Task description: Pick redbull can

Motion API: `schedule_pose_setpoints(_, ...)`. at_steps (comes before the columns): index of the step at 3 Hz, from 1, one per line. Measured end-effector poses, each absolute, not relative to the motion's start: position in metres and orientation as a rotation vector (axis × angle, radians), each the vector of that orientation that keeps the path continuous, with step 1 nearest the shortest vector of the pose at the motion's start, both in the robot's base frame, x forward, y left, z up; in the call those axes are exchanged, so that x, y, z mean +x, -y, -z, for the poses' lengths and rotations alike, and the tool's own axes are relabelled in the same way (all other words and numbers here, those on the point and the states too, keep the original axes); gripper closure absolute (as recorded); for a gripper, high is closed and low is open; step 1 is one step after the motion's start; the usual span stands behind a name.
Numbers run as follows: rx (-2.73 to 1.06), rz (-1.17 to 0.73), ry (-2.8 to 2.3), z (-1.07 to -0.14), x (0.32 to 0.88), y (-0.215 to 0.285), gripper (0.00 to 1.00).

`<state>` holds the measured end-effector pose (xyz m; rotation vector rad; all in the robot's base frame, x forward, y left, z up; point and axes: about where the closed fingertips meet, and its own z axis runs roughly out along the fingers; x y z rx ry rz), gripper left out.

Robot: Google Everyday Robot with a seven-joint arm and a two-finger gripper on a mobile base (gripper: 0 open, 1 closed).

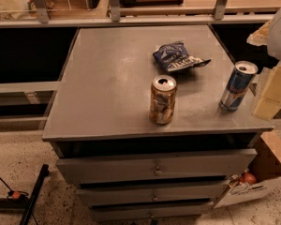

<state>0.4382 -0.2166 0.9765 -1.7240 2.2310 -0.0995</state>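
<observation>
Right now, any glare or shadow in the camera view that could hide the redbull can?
Camera view: warm, dim light, with a soft sheen on the grey cabinet top but no hard glare. The redbull can is clearly lit and its silver top is bright. The claw is pale at the right edge, just beside the can. There is a dark shadow under the chip bag.

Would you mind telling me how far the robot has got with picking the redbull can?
Done: the gripper is beside the right edge of the cabinet top, just right of the redbull can. In hand: nothing lifted; the can stands upright on the top. Left: grasping and lifting it.
</observation>
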Motion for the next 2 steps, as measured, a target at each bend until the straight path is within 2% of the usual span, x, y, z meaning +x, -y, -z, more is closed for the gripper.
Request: schedule_pose_setpoints(2,-1.722,0.11,-2.231,-0.97,0.454,0.222,0.0)
